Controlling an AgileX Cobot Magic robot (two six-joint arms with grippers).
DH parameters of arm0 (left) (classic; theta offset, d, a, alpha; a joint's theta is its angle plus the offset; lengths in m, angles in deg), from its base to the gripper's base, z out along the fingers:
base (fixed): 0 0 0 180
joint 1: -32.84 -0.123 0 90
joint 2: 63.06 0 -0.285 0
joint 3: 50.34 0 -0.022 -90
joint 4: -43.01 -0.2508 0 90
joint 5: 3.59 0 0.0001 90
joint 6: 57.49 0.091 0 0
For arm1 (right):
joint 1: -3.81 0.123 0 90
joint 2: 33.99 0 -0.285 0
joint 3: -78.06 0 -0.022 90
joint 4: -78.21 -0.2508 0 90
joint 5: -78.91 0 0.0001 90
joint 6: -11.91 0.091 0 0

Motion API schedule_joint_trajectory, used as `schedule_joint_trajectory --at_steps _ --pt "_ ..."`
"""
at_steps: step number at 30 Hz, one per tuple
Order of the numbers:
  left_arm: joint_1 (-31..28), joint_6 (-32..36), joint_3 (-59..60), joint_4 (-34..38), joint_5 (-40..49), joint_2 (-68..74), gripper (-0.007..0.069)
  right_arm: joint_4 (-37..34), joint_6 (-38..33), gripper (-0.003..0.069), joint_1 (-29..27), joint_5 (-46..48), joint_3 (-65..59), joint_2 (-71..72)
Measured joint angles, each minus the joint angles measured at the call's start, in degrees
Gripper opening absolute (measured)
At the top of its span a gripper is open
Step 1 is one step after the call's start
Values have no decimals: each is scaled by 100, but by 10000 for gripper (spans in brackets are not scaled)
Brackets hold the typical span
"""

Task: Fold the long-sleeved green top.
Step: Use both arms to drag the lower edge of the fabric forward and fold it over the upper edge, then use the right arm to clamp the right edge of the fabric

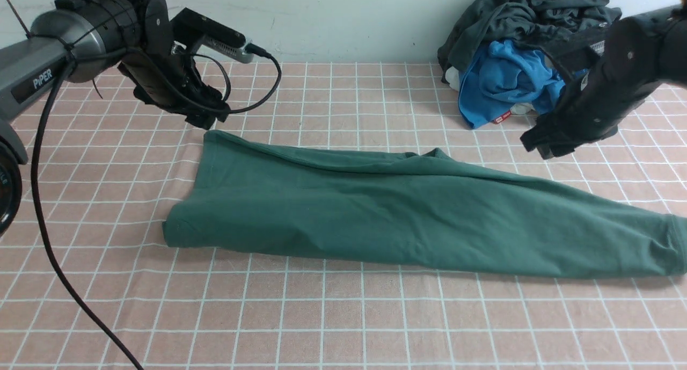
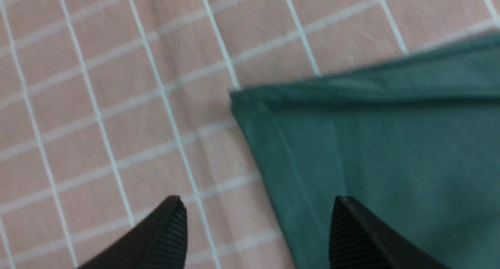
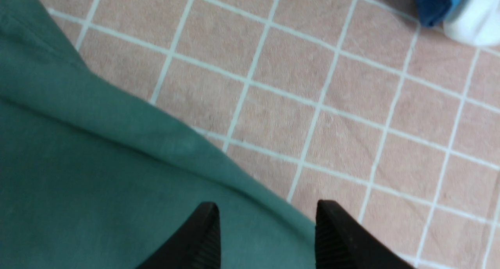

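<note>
The green long-sleeved top [image 1: 386,209] lies folded lengthwise into a long band across the middle of the table, its ribbed end at the far right. My left gripper [image 1: 206,117] hovers open and empty just above the band's far left corner; in the left wrist view the gripper [image 2: 258,222] straddles the green edge [image 2: 371,144]. My right gripper [image 1: 539,144] hovers open and empty above the band's far edge on the right; in the right wrist view the gripper [image 3: 267,226] is over the green cloth [image 3: 97,175]. The neck and its label are hidden.
A heap of clothes stands at the back right: a dark grey-black garment [image 1: 526,15] over a bright blue garment [image 1: 504,80]. The pink checked tablecloth [image 1: 322,316] covers the table. The left arm's black cable [image 1: 48,241] hangs down at the left.
</note>
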Motion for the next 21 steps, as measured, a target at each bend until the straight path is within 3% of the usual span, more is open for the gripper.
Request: schedule_joint_trajectory --at_steps 3,4,5,8,11,14,21 --pt "114 -12 0 230 773 -71 381 -5 21 322 0 398 -41 232" --pt "207 81 85 408 1226 -81 314 -17 21 322 -2 478 -191 415" --pt "207 95 105 426 1254 -81 314 -21 21 322 -2 478 -217 440" --pt "308 302 643 691 1394 -81 120 -85 123 322 -2 356 -920 892" --pt "264 324 1189 649 1081 -81 25 -74 308 322 -28 -24 -1758 1207" --pt "120 306 1714 565 530 -90 1 -45 544 322 -186 -533 -2381 1264" --pt "-362 280 2294 1158 138 -333 -4 -15 1255 340 -1297 -1388 -2996 934"
